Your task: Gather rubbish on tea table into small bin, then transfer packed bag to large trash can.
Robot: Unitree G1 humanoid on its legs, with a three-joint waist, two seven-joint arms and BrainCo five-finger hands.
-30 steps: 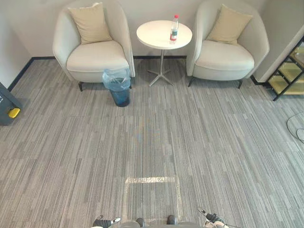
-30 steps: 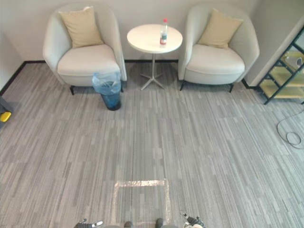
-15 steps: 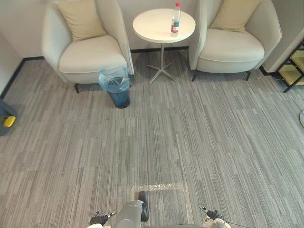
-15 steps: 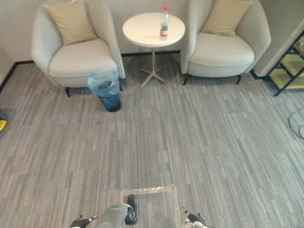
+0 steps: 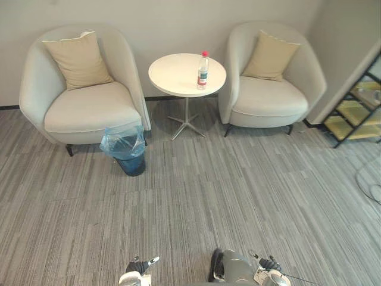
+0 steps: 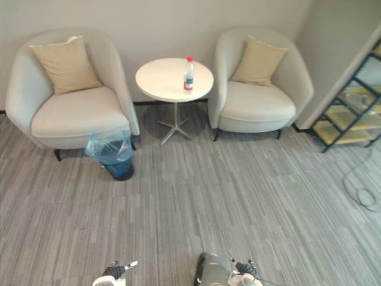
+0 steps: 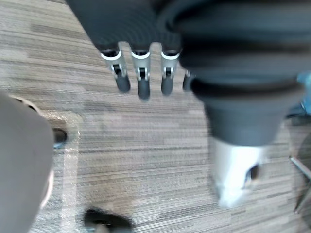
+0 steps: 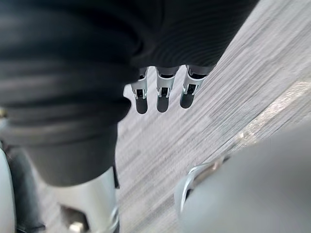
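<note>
A small dark bin [image 5: 126, 156] lined with a translucent blue bag stands on the grey carpet [image 5: 238, 190] at the left cream armchair [image 5: 83, 110]'s front corner. A clear red-capped plastic bottle [image 5: 203, 71], its label unreadable, stands upright near the round white tea table [image 5: 174, 76]'s right edge. The left hand [image 7: 141, 73] and the right hand [image 8: 163, 92] hang over carpet, fingers straight, empty.

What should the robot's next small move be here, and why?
Probably a step forward toward the table: the bottle stands on it, far across the carpet, out of reach. The left hand and right hand hang open and hold nothing, and the bin waits beside the left armchair.
</note>
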